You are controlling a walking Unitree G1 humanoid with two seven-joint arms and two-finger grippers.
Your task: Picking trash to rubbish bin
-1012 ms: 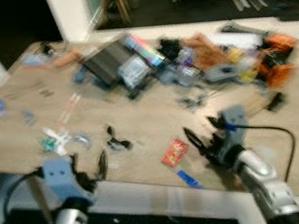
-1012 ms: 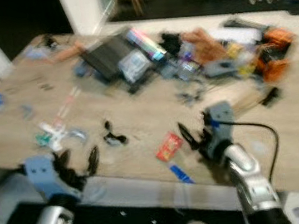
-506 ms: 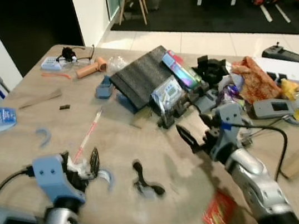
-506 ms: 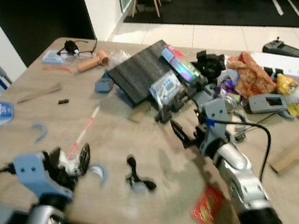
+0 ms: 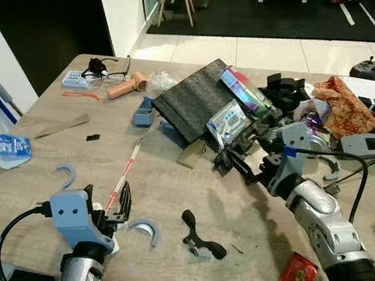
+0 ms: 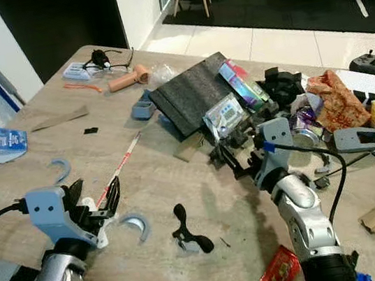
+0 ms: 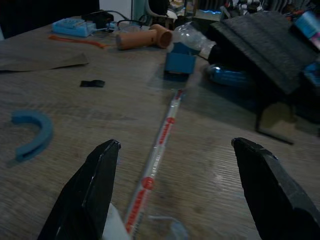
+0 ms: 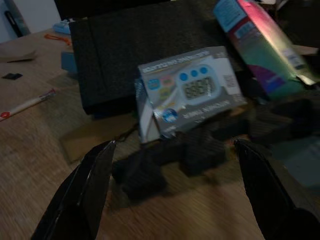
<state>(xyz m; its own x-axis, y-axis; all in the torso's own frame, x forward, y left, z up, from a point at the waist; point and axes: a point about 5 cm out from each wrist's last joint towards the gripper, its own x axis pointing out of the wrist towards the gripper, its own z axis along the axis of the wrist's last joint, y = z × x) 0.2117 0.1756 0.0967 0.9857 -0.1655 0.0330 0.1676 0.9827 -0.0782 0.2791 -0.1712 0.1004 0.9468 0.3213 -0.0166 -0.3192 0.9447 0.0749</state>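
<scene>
Trash and clutter lie on a wooden table [image 5: 29,164]. My left gripper [image 5: 108,200] hovers open at the near left edge, its fingers [image 7: 95,185] spread wide. A long clear wrapper with red marks [image 7: 160,145] lies between and ahead of them, and a white scrap [image 7: 114,225] sits by one finger. My right gripper [image 5: 251,163] is open at mid-table, facing a boxed digital timer [image 8: 187,90] and black plastic parts [image 8: 170,155] just beyond its tips. A red snack wrapper [image 5: 295,276] lies near the front edge beside my right arm.
A dark grey foam mat [image 5: 192,101], a blue curved piece [image 5: 145,228], a blue hook [image 5: 65,174], a black plastic piece [image 5: 201,241] and a crumpled orange bag [image 5: 343,103] are spread about. Tools and cables crowd the right side. Tiled floor and chairs lie beyond the table.
The camera has shifted and the blur is gone, so the table now looks closer. Both grippers stay open; the right one now stands nearer the boxed timer.
</scene>
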